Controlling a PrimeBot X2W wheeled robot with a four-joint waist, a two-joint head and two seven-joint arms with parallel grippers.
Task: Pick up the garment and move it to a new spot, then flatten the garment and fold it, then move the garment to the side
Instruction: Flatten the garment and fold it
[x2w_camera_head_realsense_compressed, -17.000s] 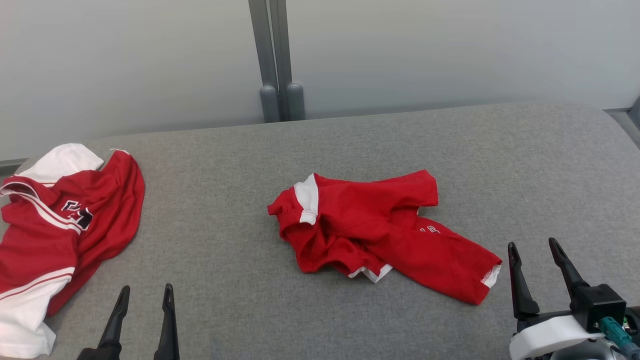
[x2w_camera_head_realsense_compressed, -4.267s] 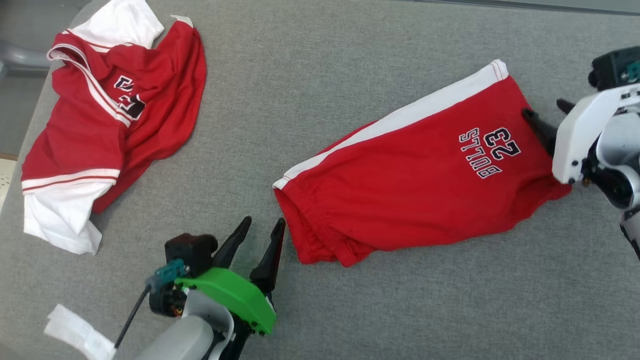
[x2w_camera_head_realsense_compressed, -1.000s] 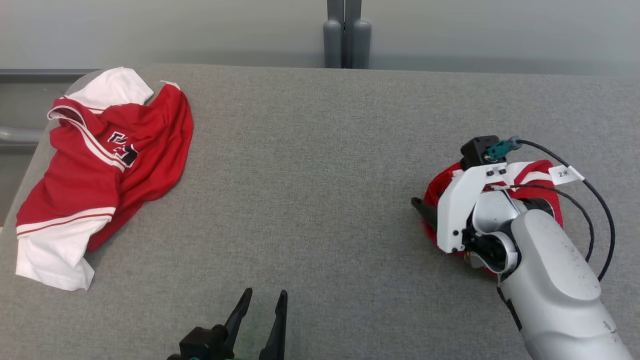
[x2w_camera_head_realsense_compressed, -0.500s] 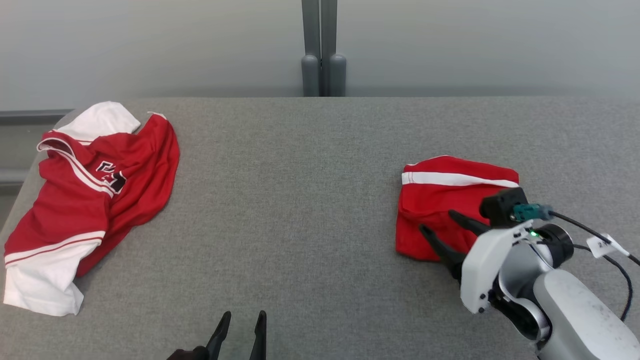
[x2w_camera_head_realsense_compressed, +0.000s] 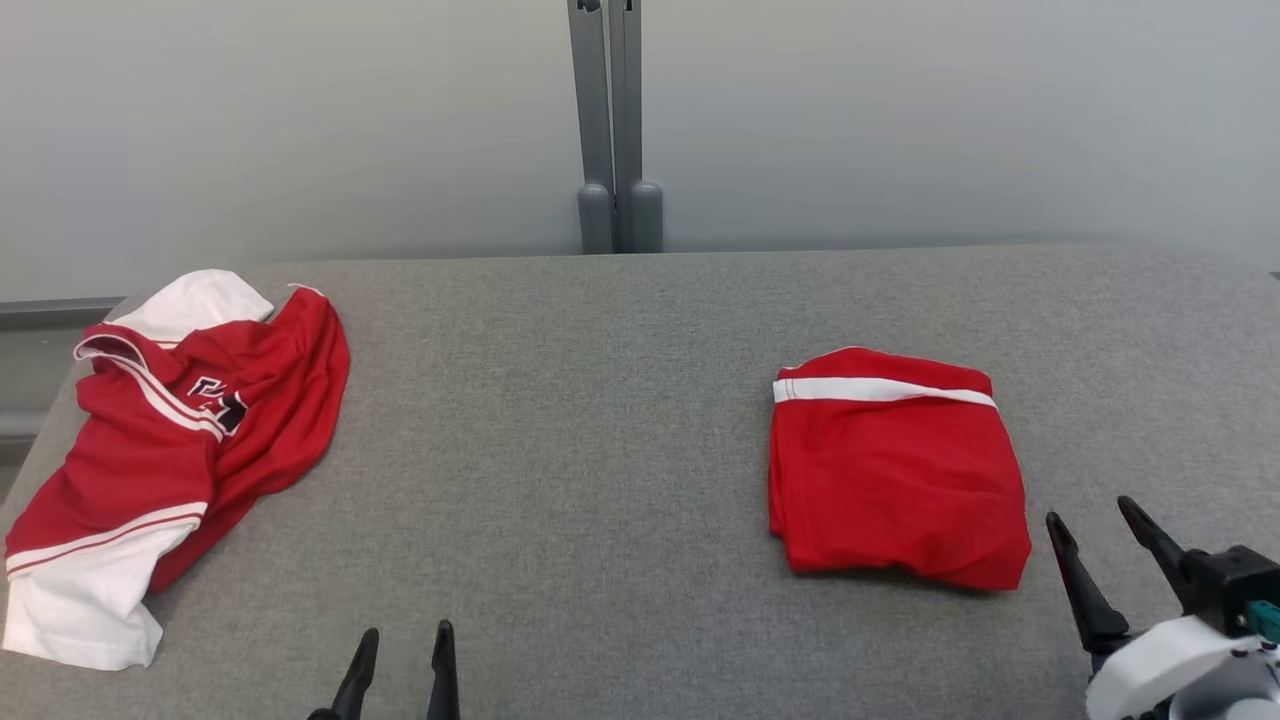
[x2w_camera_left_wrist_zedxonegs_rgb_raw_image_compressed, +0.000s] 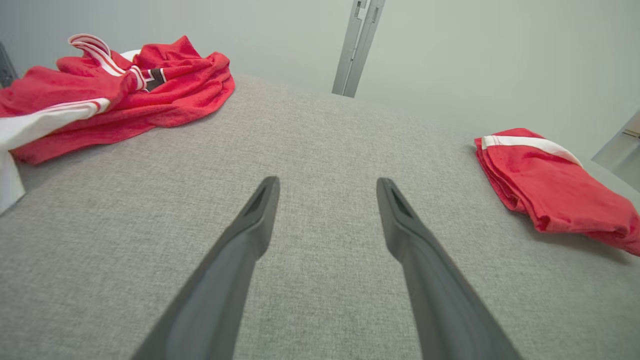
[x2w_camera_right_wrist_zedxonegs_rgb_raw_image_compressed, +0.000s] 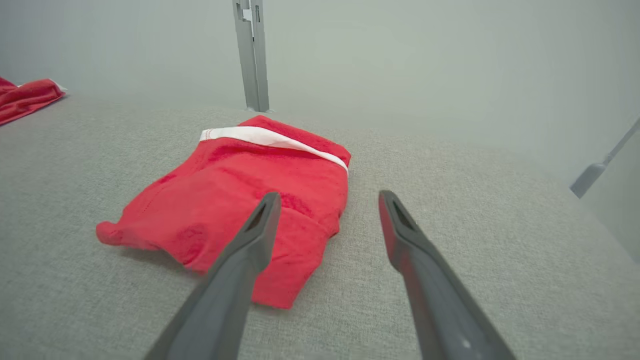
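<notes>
Two red pieces: folded garment (x2w_camera_head_realsense_compressed: 895, 480) centre-right, crumpled jersey (x2w_camera_head_realsense_compressed: 170, 440) far left | left gripper (x2w_camera_head_realsense_compressed: 406, 630), right gripper (x2w_camera_head_realsense_compressed: 1088, 510): both spread, empty | jersey print creased, unreadable

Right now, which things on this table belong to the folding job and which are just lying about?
Job: folded red shorts, lying on the right of the grey table; right gripper, open, apart from them; left gripper, open, holding nothing.
Lying about: crumpled red-and-white jersey at the table's left end; grey post behind the table.

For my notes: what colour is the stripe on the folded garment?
White stripe; best in head view.
</notes>
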